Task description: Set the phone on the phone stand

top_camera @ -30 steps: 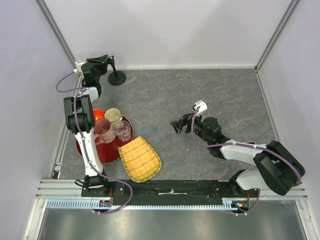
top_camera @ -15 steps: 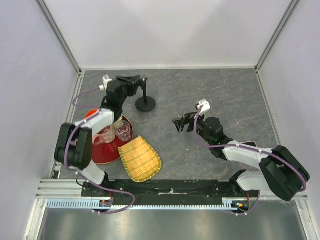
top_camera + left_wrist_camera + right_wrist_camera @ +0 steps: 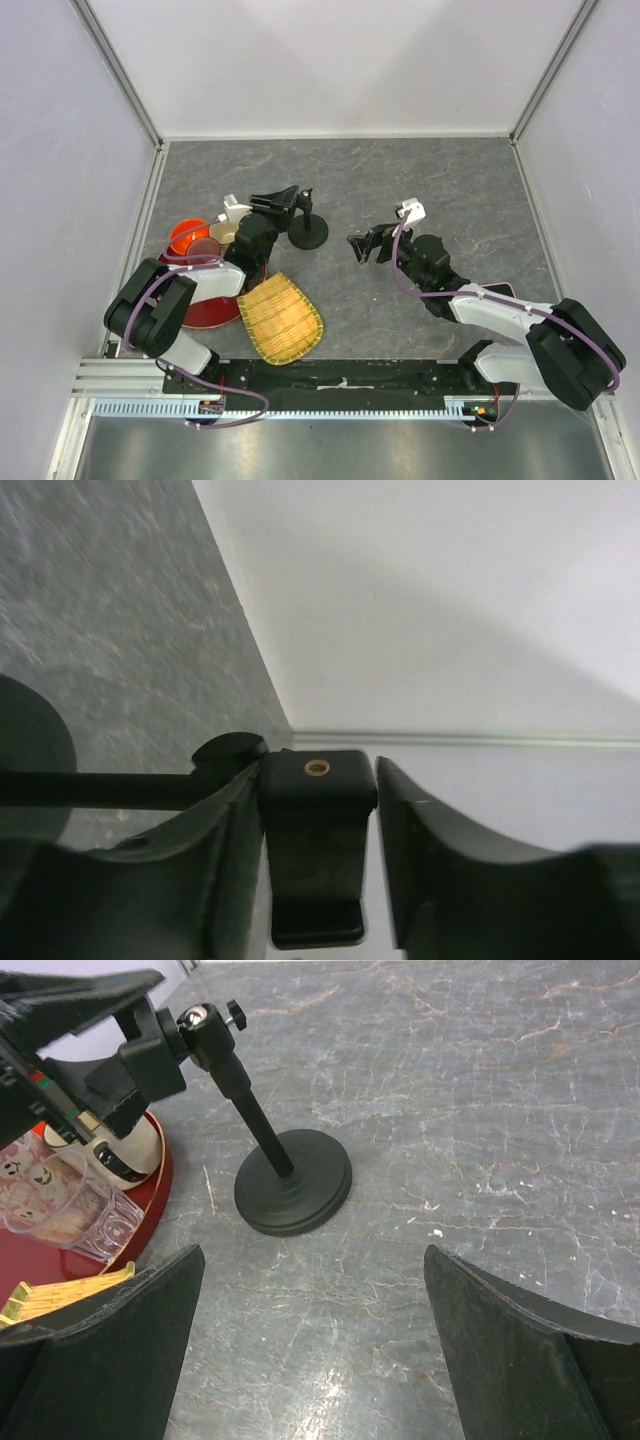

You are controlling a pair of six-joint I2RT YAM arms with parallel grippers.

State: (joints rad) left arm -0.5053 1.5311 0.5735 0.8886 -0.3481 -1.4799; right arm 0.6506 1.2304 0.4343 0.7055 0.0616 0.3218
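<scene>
The phone stand stands left of the table's middle, its round black base [image 3: 309, 232] on the grey top and its post upright. My left gripper [image 3: 291, 198] is opening around the clamp bracket [image 3: 318, 820] at the stand's top; the left finger [image 3: 215, 870] presses it and the right finger sits close beside it. My right gripper [image 3: 362, 247] is open and empty, just right of the stand. Its wrist view shows the stand's base [image 3: 293, 1185] and post ahead between wide fingers [image 3: 110, 1340]. A pink-edged sliver of the phone [image 3: 497, 289] shows by my right forearm, mostly hidden.
A red tray [image 3: 205, 305] with cups and an orange bowl [image 3: 185, 236] lies under my left arm. A yellow woven basket [image 3: 280, 317] lies at the near edge. A clear cup [image 3: 70, 1210] on the tray stands close to the stand's left.
My left gripper has carried the phone stand from the far left corner to near the table's middle. The right gripper has shifted slightly up and stays open.
</scene>
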